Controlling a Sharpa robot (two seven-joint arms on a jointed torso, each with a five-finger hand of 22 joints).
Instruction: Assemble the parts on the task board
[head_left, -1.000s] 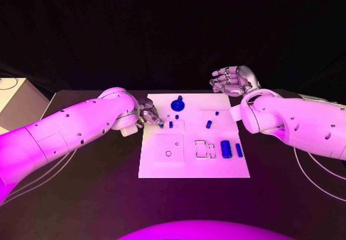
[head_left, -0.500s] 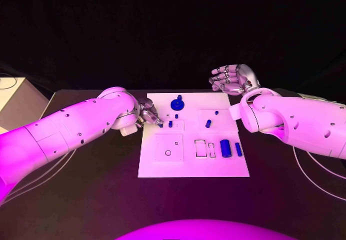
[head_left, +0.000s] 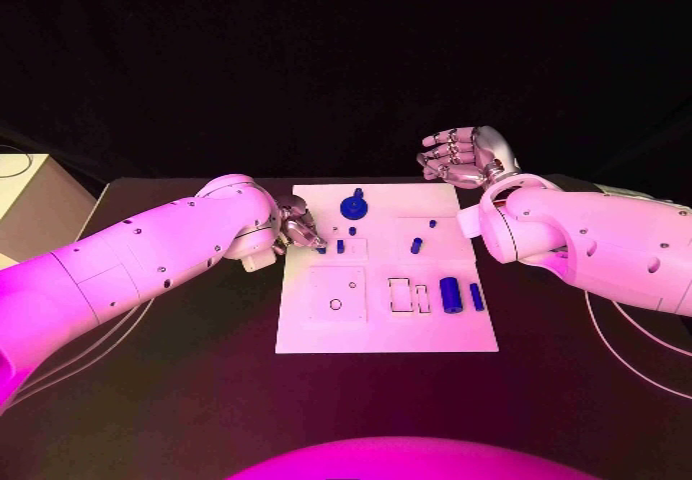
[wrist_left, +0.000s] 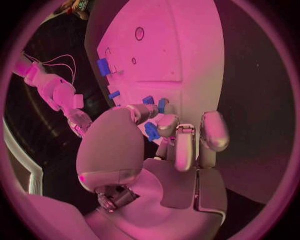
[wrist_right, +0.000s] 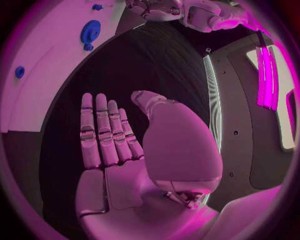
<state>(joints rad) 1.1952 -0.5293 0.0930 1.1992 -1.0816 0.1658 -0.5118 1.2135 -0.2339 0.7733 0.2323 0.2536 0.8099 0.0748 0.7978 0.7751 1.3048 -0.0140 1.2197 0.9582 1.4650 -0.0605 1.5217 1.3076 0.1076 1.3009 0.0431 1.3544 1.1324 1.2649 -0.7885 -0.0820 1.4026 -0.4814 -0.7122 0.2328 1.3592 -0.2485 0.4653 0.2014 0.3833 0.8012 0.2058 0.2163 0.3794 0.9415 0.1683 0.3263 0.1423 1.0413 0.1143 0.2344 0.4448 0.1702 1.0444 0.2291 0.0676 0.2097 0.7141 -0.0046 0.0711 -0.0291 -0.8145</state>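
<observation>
The white task board (head_left: 389, 325) lies mid-table. On it are a blue gear (head_left: 355, 208), small blue pegs (head_left: 417, 246) and two blue cylinders (head_left: 451, 296) near its right edge. My left hand (head_left: 299, 229) hovers at the board's left edge, and thumb and finger pinch a small blue part (wrist_left: 152, 131) just above the board (wrist_left: 187, 50). Two more blue pegs (wrist_left: 148, 100) stand just beyond the fingertips. My right hand (head_left: 464, 157) is raised beyond the board's far right corner. It (wrist_right: 109, 135) holds nothing, fingers straight and thumb apart; the gear (wrist_right: 90, 31) lies further off.
A square plate (head_left: 338, 293) and narrow rectangular recesses (head_left: 401, 296) occupy the board's near half. A pale box (head_left: 26, 200) stands at the table's far left. Bare black table lies in front of the board.
My right hand has not moved. The left hand has stayed at the board's left edge with the part in its pinch.
</observation>
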